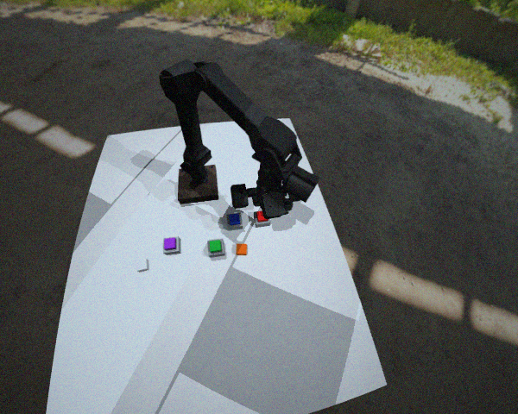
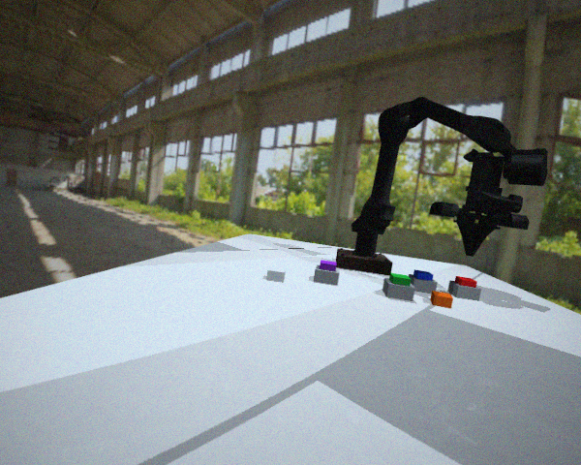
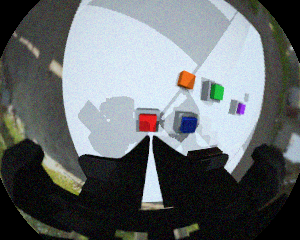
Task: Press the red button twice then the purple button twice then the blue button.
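The red button [image 1: 262, 216] [image 2: 465, 281] [image 3: 148, 122] sits on its grey base at the right end of the button group. My gripper [image 1: 274, 212] [image 2: 473, 250] [image 3: 150, 138] is shut and empty, pointing down, and hangs a short way above the red button without touching it. The blue button [image 1: 234, 218] [image 2: 422, 275] [image 3: 188, 123] is just left of the red one. The purple button [image 1: 170, 243] [image 2: 327, 264] [image 3: 240, 108] stands farther left.
A green button [image 1: 214, 246] [image 2: 400, 279] [image 3: 217, 91] stands between the purple and blue ones. An orange block [image 1: 241, 248] [image 2: 441, 298] [image 3: 186, 79] lies in front of the red button. A small white block [image 1: 143, 265] [image 2: 275, 275] lies at the far left. The arm's base [image 1: 198, 183] stands behind the buttons.
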`<state>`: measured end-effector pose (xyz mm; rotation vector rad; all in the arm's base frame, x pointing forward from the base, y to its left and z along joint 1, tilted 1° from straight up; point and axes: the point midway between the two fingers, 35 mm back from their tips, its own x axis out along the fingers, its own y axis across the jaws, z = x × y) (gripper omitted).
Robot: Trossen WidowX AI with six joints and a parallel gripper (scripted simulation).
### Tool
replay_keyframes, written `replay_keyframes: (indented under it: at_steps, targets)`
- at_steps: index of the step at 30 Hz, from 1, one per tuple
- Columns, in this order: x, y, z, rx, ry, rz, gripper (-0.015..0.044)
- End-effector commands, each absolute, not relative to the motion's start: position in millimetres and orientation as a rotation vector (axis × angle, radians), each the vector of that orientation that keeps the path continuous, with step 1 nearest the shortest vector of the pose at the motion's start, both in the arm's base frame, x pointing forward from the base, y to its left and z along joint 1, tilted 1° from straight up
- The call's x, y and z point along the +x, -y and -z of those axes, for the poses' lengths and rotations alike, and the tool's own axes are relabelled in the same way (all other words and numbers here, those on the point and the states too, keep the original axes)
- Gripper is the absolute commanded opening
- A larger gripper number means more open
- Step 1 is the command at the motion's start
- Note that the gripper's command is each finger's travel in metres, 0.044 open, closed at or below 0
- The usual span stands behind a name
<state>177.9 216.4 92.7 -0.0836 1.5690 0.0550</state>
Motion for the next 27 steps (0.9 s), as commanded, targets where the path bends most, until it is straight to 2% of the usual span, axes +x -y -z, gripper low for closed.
replay_keyframes:
  at_steps: [1,7,17,27]
  targets:
    - [177.6,-217.4,-128.7,-0.066,-1.556,-0.067,0.002]
    - [192.2,-203.4,-129.0,-0.066,-1.555,-0.066,0.002]
    - [259.6,-86.8,-130.9,-0.072,-1.55,-0.06,0.002]
    - [263.9,44.9,-132.6,-0.081,-1.549,-0.051,0.002]
